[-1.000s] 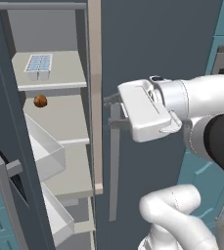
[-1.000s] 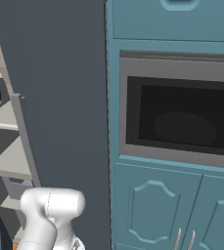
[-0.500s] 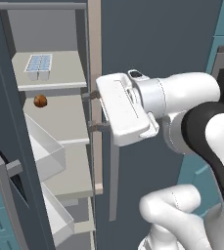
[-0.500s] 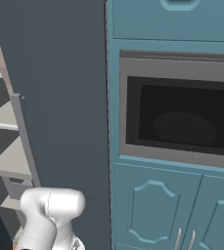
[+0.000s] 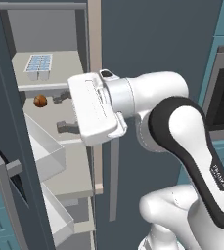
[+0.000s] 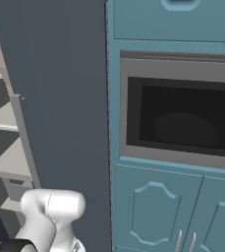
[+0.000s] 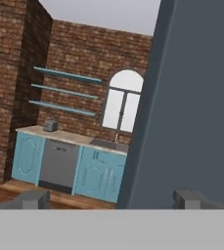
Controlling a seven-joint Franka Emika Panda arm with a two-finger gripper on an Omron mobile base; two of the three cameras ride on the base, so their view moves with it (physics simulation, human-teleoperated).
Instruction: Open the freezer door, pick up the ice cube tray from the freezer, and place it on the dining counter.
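Pale blue cells marked the ice cube tray (image 5: 38,64), which lay on a light grey shelf (image 5: 59,73) at the upper left of the left base view, above a small brown ball (image 5: 40,100). The gripper (image 5: 62,112) hovered mid-frame beside the shelves, jaws spread wide and empty. The freezer door (image 5: 1,127) stood open along the left edge.

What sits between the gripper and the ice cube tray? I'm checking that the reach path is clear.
In the left base view, the gripper is open below and right of the ice cube tray. Between them are the shelf's front edge and, nearby, a small brown ball.
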